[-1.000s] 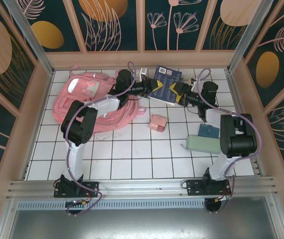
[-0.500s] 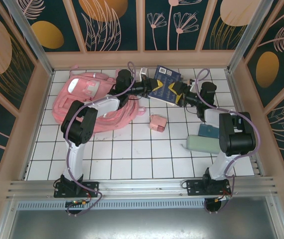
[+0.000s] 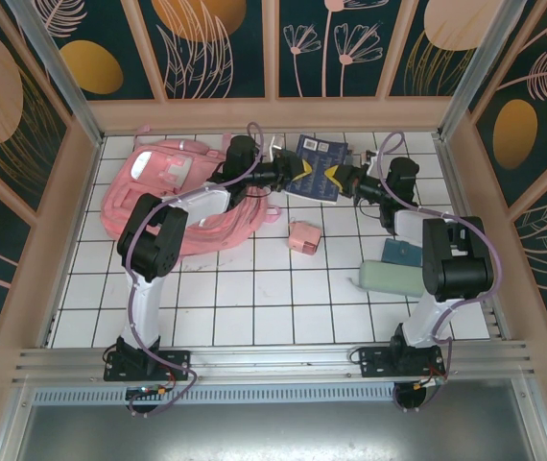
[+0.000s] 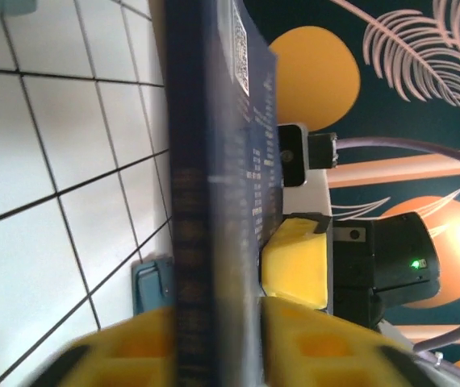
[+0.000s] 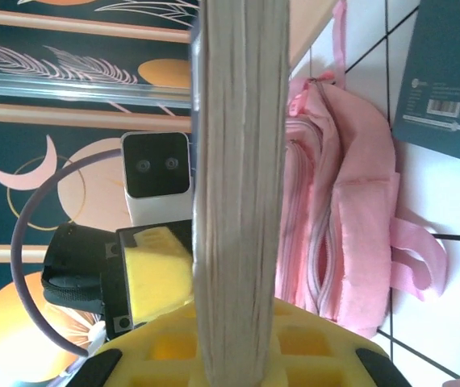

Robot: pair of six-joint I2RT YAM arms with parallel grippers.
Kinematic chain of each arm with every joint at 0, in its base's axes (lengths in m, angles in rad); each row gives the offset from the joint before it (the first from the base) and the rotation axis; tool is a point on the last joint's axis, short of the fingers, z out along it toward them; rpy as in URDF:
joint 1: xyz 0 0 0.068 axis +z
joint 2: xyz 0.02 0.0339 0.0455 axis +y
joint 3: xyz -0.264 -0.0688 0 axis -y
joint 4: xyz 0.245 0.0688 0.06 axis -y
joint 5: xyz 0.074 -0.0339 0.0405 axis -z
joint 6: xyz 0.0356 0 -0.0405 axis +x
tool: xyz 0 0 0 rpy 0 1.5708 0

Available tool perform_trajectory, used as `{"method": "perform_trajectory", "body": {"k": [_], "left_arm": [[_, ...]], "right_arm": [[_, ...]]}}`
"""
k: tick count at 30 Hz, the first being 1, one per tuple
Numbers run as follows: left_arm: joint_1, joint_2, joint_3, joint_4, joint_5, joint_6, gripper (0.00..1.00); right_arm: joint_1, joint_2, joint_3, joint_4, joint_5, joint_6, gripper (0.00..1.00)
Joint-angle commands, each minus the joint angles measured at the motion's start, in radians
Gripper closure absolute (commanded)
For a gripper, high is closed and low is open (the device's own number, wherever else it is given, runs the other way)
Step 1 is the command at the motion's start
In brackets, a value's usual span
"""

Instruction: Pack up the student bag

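Navy book (image 4: 214,201) edge-on between blurred left fingers (image 4: 311,347); grip unclear.

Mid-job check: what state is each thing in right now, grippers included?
blue book: raised between the two grippers.
right gripper: shut on the blue book.
left gripper: jaws flank the blue book; grip unclear.
student bag: lying on the table, not held.
small pink box: on the table, free.
teal booklet: flat on the table, free.
green pouch: lying on the table, free.
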Motion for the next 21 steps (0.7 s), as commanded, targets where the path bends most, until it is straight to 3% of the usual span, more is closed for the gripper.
{"method": "perform_trajectory", "body": {"k": [1, 4, 9, 15, 21], "left_arm": [[0.024, -0.056, 0.066, -0.273, -0.047, 0.231, 0.59], [0.04, -0.085, 0.124, -0.532, -0.177, 0.433, 0.53], [0.053, -0.13, 0.167, -0.86, -0.527, 0.651, 0.52], [0.054, -0.158, 0.166, -1.054, -0.891, 0.783, 0.52], [0.049, -0.184, 0.098, -1.13, -1.059, 0.862, 0.51]], "right_arm": [[-0.01, -0.039, 0.004, -0.043, 0.014, -0.059, 1.0], [-0.007, -0.055, 0.007, -0.102, 0.035, -0.102, 1.0], [0.02, -0.084, 0.038, -0.276, 0.088, -0.232, 1.0], [0.042, -0.067, 0.029, -0.26, 0.093, -0.226, 1.0], [0.062, -0.048, 0.041, -0.252, 0.093, -0.22, 1.0]]}}
